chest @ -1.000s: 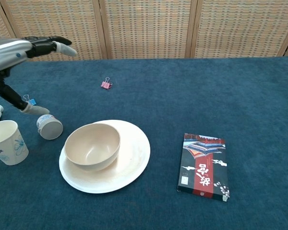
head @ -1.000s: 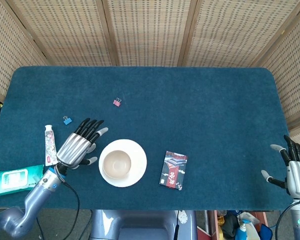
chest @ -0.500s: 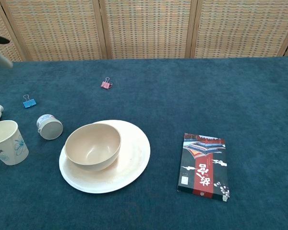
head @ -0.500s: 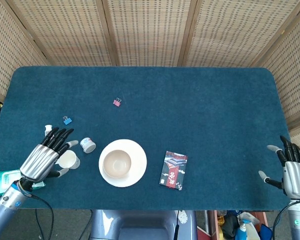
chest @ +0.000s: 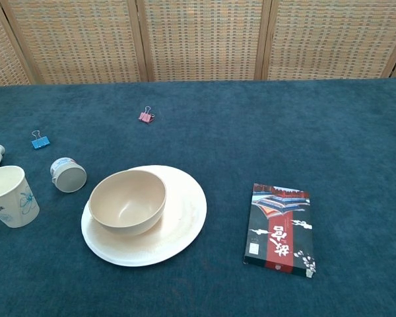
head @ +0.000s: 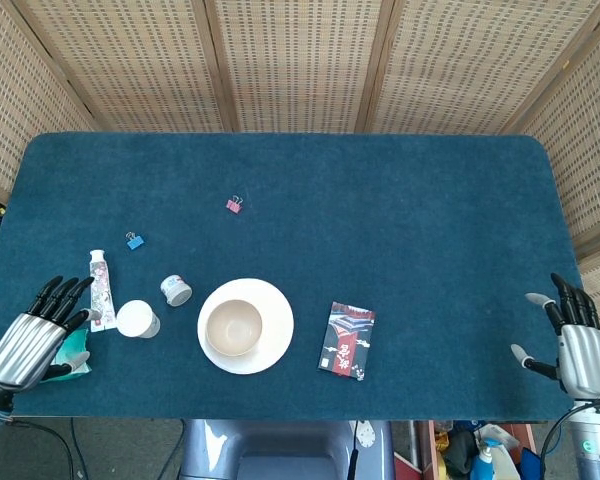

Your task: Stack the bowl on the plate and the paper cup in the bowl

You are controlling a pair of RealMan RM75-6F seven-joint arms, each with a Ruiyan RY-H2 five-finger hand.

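At far left, the left hand (head: 25,343) hangs with fingers spread, empty. Paper cup (head: 137,319) stands upright just beside the plate (head: 278,330): light, crushable, best taken gently round its wall. Bowl (head: 233,327) already sits on the plate. Right hand (head: 576,347) is also spread and empty; both hands are missing from the chest view.

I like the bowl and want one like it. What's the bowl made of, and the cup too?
The bowl looks like ceramic or hard plastic: smooth, beige, with a faint sheen. I can't tell which. The cup looks like paper: thin matte white wall with a small blue print.
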